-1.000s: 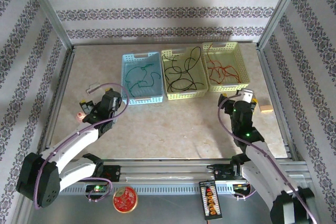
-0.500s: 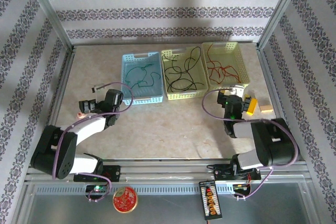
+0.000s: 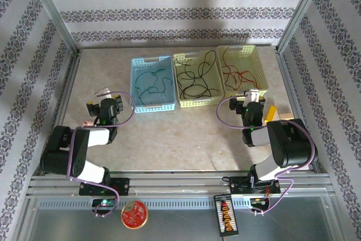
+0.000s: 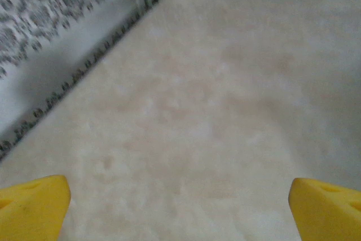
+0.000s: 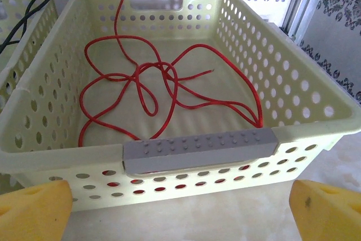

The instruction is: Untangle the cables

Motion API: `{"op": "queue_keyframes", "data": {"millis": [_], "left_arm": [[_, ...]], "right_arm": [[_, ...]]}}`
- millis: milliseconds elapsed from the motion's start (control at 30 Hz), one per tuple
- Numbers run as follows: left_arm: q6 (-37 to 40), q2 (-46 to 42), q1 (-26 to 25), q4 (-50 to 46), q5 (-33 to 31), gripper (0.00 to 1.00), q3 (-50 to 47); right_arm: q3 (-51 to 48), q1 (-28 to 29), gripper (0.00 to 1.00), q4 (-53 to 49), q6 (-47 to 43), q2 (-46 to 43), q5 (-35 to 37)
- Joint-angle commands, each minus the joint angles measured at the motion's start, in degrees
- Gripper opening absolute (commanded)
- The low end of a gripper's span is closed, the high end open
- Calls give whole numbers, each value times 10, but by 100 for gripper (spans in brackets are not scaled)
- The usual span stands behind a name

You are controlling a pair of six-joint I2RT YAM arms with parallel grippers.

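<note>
**A:** Entry for this moment. Where are the cables?

**B:** One to a basket, in a row at the far side of the table (image 3: 169, 139). The green cable (image 3: 151, 81) lies in the blue basket (image 3: 151, 59). The black cable (image 3: 196, 77) lies in the middle basket (image 3: 179, 83), with one loop reaching up toward the far rim. The red cable (image 5: 161, 70) lies in loose curls on the floor of the right basket (image 5: 200, 149).

**A:** Why laid out like that?

**B:** My reading is that one colour per basket keeps the strands from knotting together again. As far as I can see, no strand crosses from one basket into the next. Judged on that alone, the sorting looks done or very nearly so.

**A:** And the arms?

**B:** Both sit folded low near their bases, short of the baskets. I take that for a resting pose rather than a reach. The left gripper (image 4: 179, 207) looks out over bare tabletop. The right gripper (image 5: 180, 207) faces the near wall of the red cable's basket, close to it but apart.

**A:** Jaws?

**B:** Spread wide on both. The yellow fingertips (image 5: 34, 207) sit at opposite lower corners of each wrist view. Nothing is between them, and they hold and touch nothing.
</note>
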Motion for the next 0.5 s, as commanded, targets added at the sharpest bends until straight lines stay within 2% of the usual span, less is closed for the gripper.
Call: {"op": "queue_keyframes", "data": {"millis": [0,33,100,133,200,233,267,300,367,433,467], "left_arm": [[6,8,14,124,42,99,-20],[15,15,15,155,51,99,-28],[6,-6,16,96,80,99,-20],[16,6,16,115,94,99,-20],[48,37,16,115,180,99,-7],[68,73,14,148,202,99,-2],[64,84,14,174,188,99,-3],[38,51,18,80,169,99,11],[49,80,21,167,169,99,-1],[37,57,22,94,175,99,11],[38,65,24,119,175,99,9]], "right_arm": [[6,-5,98,24,-1,-1,-15],[7,-5,98,25,-1,-1,-16],[5,-5,98,26,-1,-1,-16],[5,-5,98,27,-1,-1,-16],[6,-5,98,26,0,-1,-16],[7,-5,98,25,1,-1,-15],[9,-5,98,23,0,0,-15],[10,-5,98,20,0,-1,-14],[10,-5,98,19,0,-1,-13],[14,-3,98,14,-1,0,-13],[19,-2,98,6,-2,0,-13]]}}
